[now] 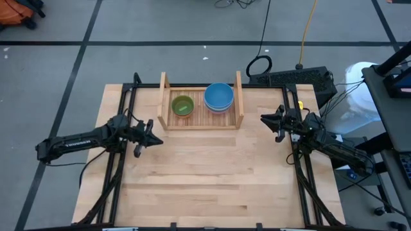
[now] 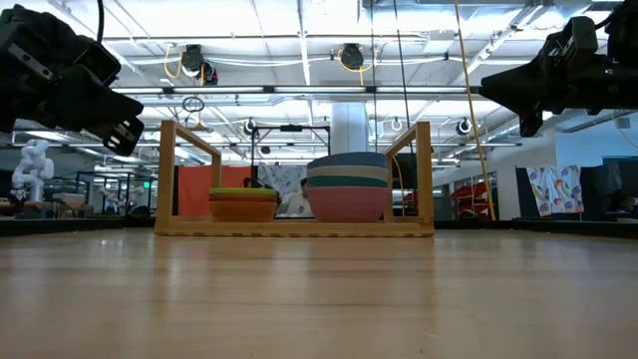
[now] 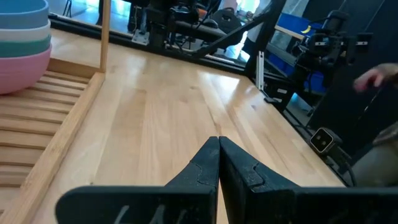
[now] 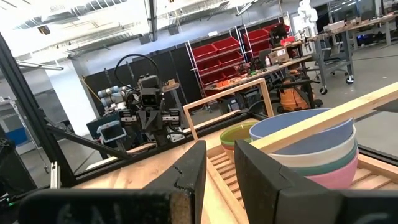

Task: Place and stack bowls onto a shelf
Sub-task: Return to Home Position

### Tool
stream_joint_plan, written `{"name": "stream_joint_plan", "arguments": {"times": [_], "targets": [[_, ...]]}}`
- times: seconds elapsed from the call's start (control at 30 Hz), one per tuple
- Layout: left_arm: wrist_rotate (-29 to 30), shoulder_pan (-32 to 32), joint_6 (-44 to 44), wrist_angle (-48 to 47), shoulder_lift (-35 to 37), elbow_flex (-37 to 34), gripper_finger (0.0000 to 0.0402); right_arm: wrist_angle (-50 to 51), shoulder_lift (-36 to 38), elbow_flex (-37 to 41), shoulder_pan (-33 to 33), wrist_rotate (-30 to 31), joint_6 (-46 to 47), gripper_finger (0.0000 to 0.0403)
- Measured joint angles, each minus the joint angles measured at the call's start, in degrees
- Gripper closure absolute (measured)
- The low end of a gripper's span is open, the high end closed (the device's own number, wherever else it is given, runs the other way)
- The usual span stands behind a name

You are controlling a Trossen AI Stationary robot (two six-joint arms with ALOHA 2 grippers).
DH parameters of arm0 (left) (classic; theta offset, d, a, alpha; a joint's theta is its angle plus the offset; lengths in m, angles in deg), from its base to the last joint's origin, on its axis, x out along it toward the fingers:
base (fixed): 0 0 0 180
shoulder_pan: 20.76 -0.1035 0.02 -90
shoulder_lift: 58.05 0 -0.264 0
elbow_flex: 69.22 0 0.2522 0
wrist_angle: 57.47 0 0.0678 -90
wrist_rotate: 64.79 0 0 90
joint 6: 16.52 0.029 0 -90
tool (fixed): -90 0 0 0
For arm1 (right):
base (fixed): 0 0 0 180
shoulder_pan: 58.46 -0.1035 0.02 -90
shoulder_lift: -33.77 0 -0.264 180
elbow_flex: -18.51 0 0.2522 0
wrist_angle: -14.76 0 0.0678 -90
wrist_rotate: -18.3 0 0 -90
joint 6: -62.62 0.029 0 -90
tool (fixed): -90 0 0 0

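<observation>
Big wood table (image 1: 205, 186) carries everything. The shelf (image 1: 200, 124) sits at the table's 12 o'clock edge and holds both stacks, so stacking looks finished. The blue-topped stack (image 1: 219, 96) is on the shelf's 3 o'clock side and the green-topped stack (image 1: 182, 106) on its 9 o'clock side, the two apart. The left gripper (image 1: 149, 136) is at the table's 9 o'clock, fingers pressed together, empty; the shelf lies near, at its 1 o'clock. The right gripper (image 1: 273, 122) is at 3 o'clock, fingers slightly spread, empty; the shelf is at its 10 o'clock. Both are off the bowls, probably parking.

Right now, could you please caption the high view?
Green-topped stack and blue-topped stack of round plastic bowls on light-wood slatted shelf; left gripper, right gripper alongside.
</observation>
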Motion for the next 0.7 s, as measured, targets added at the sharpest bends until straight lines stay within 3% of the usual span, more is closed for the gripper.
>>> {"name": "stream_joint_plan", "arguments": {"times": [0.7], "targets": [[0.01,-0.02,-0.57,-0.03,0.00,0.00,0.0394,0.00,0.00,0.00,-0.01,0.04,0.02,0.0325]]}}
